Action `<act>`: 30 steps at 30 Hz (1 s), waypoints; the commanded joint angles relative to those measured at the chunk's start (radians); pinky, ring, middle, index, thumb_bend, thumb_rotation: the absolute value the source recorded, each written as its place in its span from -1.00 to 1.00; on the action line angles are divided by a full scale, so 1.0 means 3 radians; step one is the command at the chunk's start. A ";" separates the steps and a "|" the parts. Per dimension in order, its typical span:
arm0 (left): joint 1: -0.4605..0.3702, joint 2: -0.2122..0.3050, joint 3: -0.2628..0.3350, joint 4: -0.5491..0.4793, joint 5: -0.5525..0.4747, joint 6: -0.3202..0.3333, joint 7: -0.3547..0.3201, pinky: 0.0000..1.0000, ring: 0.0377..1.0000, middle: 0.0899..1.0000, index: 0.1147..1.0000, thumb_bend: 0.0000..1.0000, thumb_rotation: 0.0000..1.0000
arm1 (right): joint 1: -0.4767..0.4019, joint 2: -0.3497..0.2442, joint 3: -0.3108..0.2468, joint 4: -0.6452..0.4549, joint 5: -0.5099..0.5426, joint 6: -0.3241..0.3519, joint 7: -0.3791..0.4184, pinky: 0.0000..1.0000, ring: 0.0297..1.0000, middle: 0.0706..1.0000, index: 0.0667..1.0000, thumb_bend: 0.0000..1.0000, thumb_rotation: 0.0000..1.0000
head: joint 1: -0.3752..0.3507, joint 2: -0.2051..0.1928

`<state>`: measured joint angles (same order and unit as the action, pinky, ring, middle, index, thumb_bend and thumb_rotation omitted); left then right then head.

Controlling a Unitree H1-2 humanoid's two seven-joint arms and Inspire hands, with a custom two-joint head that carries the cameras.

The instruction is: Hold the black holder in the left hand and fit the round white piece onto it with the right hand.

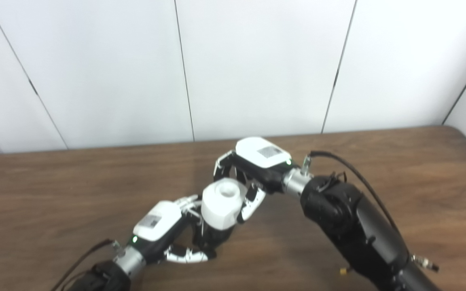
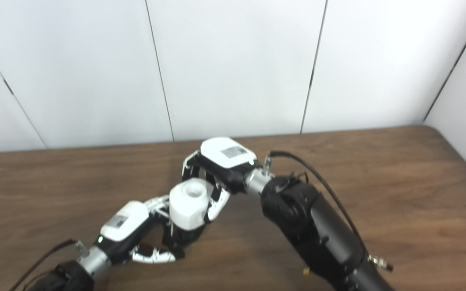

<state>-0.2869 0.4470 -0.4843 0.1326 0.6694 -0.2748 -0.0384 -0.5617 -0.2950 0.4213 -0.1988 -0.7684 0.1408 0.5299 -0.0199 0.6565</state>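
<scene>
The round white piece [image 1: 221, 203] sits on top of the black holder [image 1: 216, 237], which shows only as a dark stub beneath it. My left hand [image 1: 164, 230] is wrapped around the holder from the lower left, fingers curled under and beside it. My right hand [image 1: 249, 169] reaches in from the right, its fingers spread around the white piece's far and right sides; whether they press on it I cannot make out. The same pair appears in the right eye view, white piece [image 2: 188, 204] above left hand [image 2: 130, 230].
A brown wooden table [image 1: 378, 161] runs to a white panelled wall behind. A black cable [image 1: 350, 169] loops over my right forearm. The table's right corner rounds off near the wall.
</scene>
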 commanded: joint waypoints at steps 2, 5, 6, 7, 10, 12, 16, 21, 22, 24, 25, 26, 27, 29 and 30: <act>0.0131 0.0040 -0.0103 0.0062 0.0200 0.0130 -0.0279 0.80 0.87 0.72 -0.16 0.05 -0.89 | -0.0083 -0.0045 0.0022 -0.0050 0.0009 -0.0102 0.0037 -0.31 -0.25 -0.12 -0.03 0.03 -1.00 | -0.0005 0.0004; 0.0137 0.0038 -0.0102 0.0051 0.0203 0.0137 -0.0281 0.80 0.87 0.72 -0.16 0.05 -0.89 | -0.0080 -0.0052 0.0043 -0.0055 0.0008 -0.0107 0.0064 -0.33 -0.26 -0.11 -0.04 0.03 -1.00 | -0.0008 0.0022; 0.0138 0.0035 -0.0101 0.0050 0.0198 0.0135 -0.0277 0.80 0.87 0.72 -0.16 0.05 -0.89 | -0.0076 -0.0048 0.0046 -0.0057 0.0010 -0.0104 0.0068 -0.34 -0.26 -0.11 -0.04 0.03 -1.00 | -0.0004 0.0028; 0.0138 0.0032 -0.0101 0.0054 0.0200 0.0124 -0.0262 0.80 0.87 0.72 -0.16 0.05 -0.89 | -0.0072 -0.0043 0.0049 -0.0059 0.0011 -0.0096 0.0075 -0.36 -0.27 -0.11 -0.04 0.03 -1.00 | -0.0004 0.0028; 0.0140 0.0027 -0.0103 0.0055 0.0193 0.0114 -0.0255 0.78 0.86 0.71 -0.16 0.05 -0.89 | -0.0062 -0.0029 0.0060 -0.0069 0.0016 -0.0086 0.0083 -0.38 -0.27 -0.10 -0.04 0.03 -1.00 | -0.0001 0.0040; 0.0142 0.0024 -0.0103 0.0052 0.0190 0.0119 -0.0260 0.78 0.86 0.72 -0.16 0.05 -0.89 | -0.0053 -0.0019 0.0073 -0.0073 0.0024 -0.0095 0.0083 -0.37 -0.26 -0.09 -0.05 0.03 -1.00 | 0.0005 0.0047; 0.0151 0.0019 -0.0103 0.0036 0.0195 0.0137 -0.0264 0.81 0.87 0.72 -0.16 0.05 -0.89 | -0.0041 -0.0013 0.0116 -0.0072 0.0032 -0.0133 0.0084 -0.38 -0.26 -0.11 -0.04 0.03 -1.00 | 0.0018 0.0058; 0.0171 0.0015 -0.0098 0.0027 0.0185 0.0137 -0.0248 0.80 0.87 0.71 -0.16 0.05 -0.89 | -0.0028 0.0007 0.0170 -0.0065 0.0002 -0.0117 0.0124 -0.34 -0.24 -0.14 -0.05 0.04 -1.00 | 0.0027 0.0073; 0.0173 0.0016 -0.0097 0.0033 0.0181 0.0126 -0.0239 0.80 0.86 0.71 -0.16 0.05 -0.89 | -0.0025 0.0016 0.0176 -0.0057 -0.0004 -0.0119 0.0120 -0.34 -0.23 -0.14 -0.06 0.04 -1.00 | 0.0028 0.0076; 0.0174 0.0018 -0.0100 0.0039 0.0187 0.0117 -0.0230 0.81 0.86 0.71 -0.16 0.05 -0.89 | -0.0020 0.0033 0.0186 -0.0028 -0.0012 -0.0131 0.0098 -0.32 -0.22 -0.15 -0.06 0.04 -1.00 | 0.0024 0.0081; 0.0174 0.0019 -0.0101 0.0039 0.0191 0.0116 -0.0229 0.81 0.86 0.71 -0.16 0.05 -0.89 | -0.0020 0.0039 0.0189 -0.0016 -0.0015 -0.0136 0.0089 -0.32 -0.21 -0.15 -0.07 0.04 -1.00 | 0.0024 0.0081; 0.0173 0.0019 -0.0102 0.0038 0.0188 0.0122 -0.0240 0.81 0.86 0.71 -0.16 0.05 -0.89 | -0.0019 0.0047 0.0194 0.0008 -0.0015 -0.0149 0.0074 -0.32 -0.21 -0.15 -0.07 0.04 -1.00 | 0.0024 0.0081; 0.0172 0.0017 -0.0101 0.0034 0.0180 0.0128 -0.0251 0.82 0.86 0.72 -0.16 0.05 -0.89 | -0.0020 0.0052 0.0202 0.0031 -0.0013 -0.0163 0.0066 -0.32 -0.22 -0.15 -0.07 0.04 -1.00 | 0.0024 0.0081; 0.0169 0.0015 -0.0099 0.0026 0.0168 0.0136 -0.0266 0.82 0.86 0.72 -0.16 0.05 -0.89 | -0.0020 0.0056 0.0209 0.0065 -0.0001 -0.0187 0.0054 -0.33 -0.22 -0.14 -0.04 0.04 -1.00 | 0.0026 0.0088; 0.0167 0.0015 -0.0098 0.0023 0.0164 0.0141 -0.0273 0.82 0.86 0.72 -0.16 0.05 -0.89 | -0.0020 0.0054 0.0209 0.0081 0.0012 -0.0200 0.0047 -0.35 -0.23 -0.16 -0.03 0.04 -1.00 | 0.0031 0.0093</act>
<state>-0.2721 0.4457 -0.4813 0.1159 0.6697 -0.2580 -0.0404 -0.5566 -0.2826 0.4704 -0.1926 -0.7693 0.1046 0.5319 -0.0107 0.6826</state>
